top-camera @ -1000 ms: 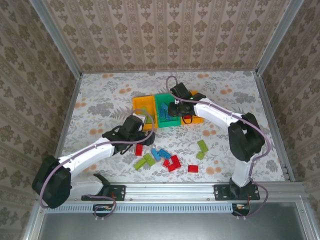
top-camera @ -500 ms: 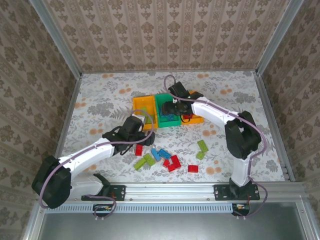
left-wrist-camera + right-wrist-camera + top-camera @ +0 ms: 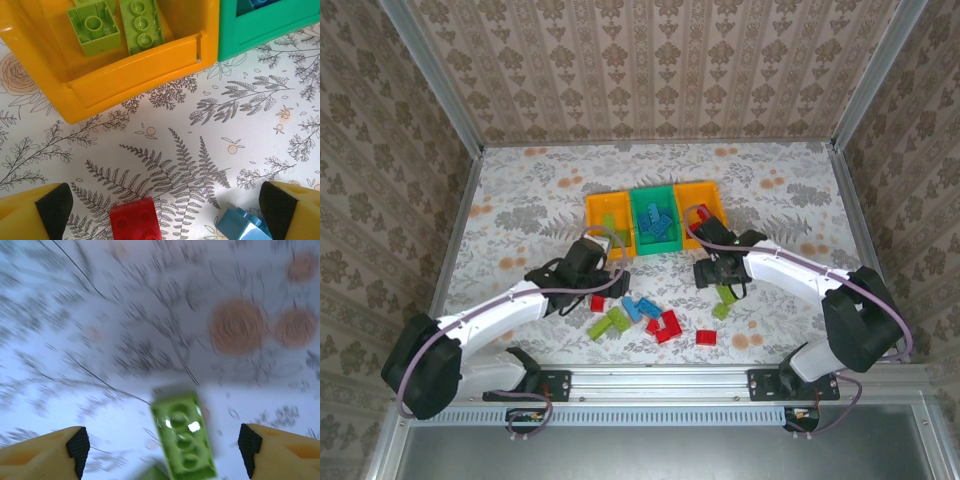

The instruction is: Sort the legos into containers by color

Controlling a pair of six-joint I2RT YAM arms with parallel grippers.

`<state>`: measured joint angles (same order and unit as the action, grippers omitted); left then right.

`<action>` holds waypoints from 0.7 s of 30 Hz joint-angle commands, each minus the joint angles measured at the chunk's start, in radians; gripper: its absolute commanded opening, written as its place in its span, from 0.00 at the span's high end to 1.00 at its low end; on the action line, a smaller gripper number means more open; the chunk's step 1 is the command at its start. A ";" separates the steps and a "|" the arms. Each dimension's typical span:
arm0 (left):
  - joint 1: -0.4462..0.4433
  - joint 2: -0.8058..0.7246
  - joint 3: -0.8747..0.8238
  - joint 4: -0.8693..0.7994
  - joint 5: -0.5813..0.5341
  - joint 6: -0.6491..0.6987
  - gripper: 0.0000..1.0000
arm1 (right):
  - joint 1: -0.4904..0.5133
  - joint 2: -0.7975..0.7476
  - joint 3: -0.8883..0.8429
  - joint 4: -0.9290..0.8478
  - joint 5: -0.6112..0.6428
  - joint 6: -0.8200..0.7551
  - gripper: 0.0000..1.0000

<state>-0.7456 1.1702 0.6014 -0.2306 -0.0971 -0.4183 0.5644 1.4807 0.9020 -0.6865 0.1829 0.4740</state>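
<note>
Three bins stand in a row: a left orange bin [image 3: 592, 208], a green bin [image 3: 638, 197] holding blue bricks, and a right orange bin [image 3: 696, 190]. My left gripper [image 3: 607, 286] [image 3: 162, 210] is open and low, just short of the left orange bin [image 3: 130, 75], which holds lime bricks [image 3: 142, 25]. A red brick [image 3: 135, 220] [image 3: 598, 301] lies between its fingers and a blue brick [image 3: 242, 225] by the right finger. My right gripper [image 3: 722, 280] [image 3: 164, 445] hangs open over a lime brick [image 3: 184, 437] [image 3: 726, 293]; the right wrist view is blurred.
Loose bricks lie near the front: lime ones [image 3: 608, 322], blue ones [image 3: 640, 307], red ones [image 3: 667, 325] [image 3: 706, 337] and another lime one [image 3: 721, 311]. Metal rails edge the table at the left, right and front.
My right arm has swung from above the green bin back toward the front, now over a lime brick. My left gripper has dropped slightly toward the red brick.
</note>
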 commanded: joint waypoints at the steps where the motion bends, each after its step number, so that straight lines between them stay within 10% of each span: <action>1: -0.006 -0.051 -0.024 0.014 0.004 0.005 0.00 | -0.030 0.003 -0.024 -0.032 -0.003 -0.011 0.19; 21: 0.010 -0.200 -0.086 -0.026 -0.097 -0.016 0.00 | -0.055 0.137 -0.037 0.011 -0.073 -0.032 0.43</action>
<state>-0.7444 0.9878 0.5331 -0.2424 -0.1699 -0.4191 0.5064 1.5909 0.8677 -0.6769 0.1196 0.4431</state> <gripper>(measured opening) 0.999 0.581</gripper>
